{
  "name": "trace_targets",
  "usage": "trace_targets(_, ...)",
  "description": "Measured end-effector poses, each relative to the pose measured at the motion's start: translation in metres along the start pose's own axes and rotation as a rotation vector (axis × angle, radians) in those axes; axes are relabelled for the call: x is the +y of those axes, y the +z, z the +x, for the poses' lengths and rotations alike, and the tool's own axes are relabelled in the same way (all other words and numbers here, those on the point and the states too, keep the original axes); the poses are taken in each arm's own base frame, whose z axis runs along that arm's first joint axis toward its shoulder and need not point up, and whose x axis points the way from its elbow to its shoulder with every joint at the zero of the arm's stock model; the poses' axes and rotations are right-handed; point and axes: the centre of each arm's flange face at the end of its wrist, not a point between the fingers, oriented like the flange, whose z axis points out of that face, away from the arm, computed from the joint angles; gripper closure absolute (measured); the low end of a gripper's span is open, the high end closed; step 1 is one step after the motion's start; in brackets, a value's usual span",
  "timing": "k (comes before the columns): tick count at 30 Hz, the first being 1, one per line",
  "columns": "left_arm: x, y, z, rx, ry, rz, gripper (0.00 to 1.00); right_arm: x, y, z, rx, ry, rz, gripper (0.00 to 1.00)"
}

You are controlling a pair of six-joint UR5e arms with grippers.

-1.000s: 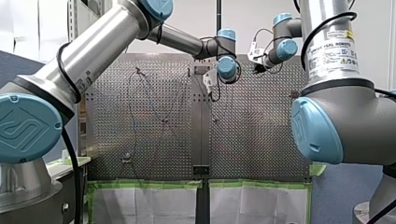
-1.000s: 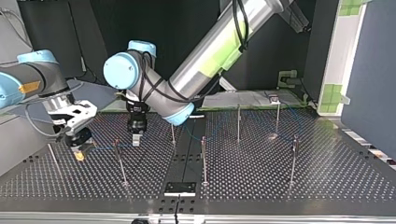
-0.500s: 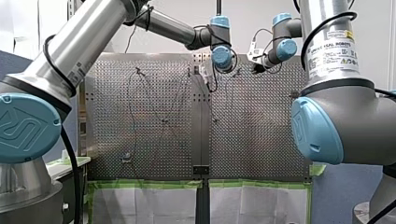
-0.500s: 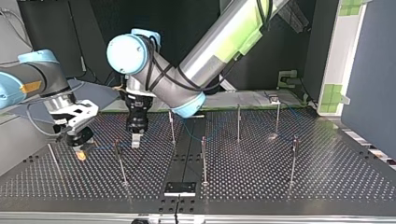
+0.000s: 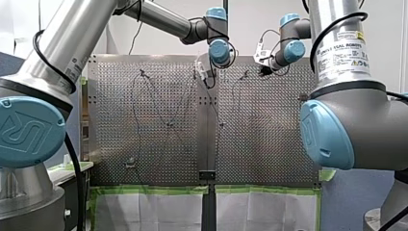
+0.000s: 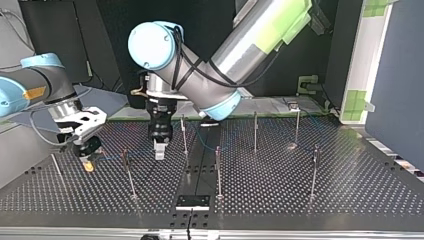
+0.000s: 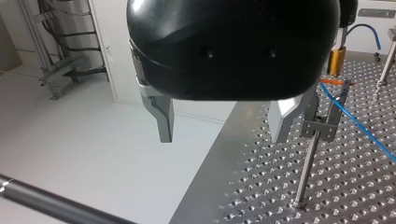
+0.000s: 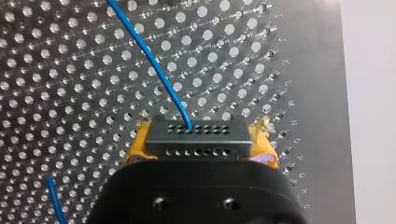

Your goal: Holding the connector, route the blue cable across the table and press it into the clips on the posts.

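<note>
My right gripper (image 8: 201,145), yellow pads clamped on the connector (image 8: 200,133), sits beyond the post (image 7: 308,168); blue cable (image 7: 359,123) passes just beside it, my left gripper (image 7: 223,140) gaping empty near it: routing step, I judge, and next the cable needs pressing into the post's clip (image 7: 323,126).

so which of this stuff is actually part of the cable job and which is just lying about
Part of the job: blue cable, connector held in my right gripper, posts with clips, my open left gripper.
Just lying about: green tape, white sheets, black plate at the table edge.
</note>
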Motion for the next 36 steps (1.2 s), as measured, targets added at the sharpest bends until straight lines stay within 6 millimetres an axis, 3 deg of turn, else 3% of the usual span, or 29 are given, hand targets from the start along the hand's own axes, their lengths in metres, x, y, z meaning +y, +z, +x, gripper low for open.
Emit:
trace_targets(30, 0.000, -0.083, -0.074, -0.162, -0.292, 0.120, 0.00, -0.002, 0.000, -0.001, 0.000, 0.000, -0.001, 1.00)
trace_targets(33, 0.002, -0.090, -0.073, -0.174, -0.297, 0.113, 0.00, -0.004, 0.000, -0.002, -0.001, 0.000, 0.001, 1.00)
trace_targets(36, 0.005, -0.094, -0.060, -0.172, -0.283, 0.097, 0.00, -0.004, 0.000, -0.002, -0.002, 0.000, 0.003, 1.00)
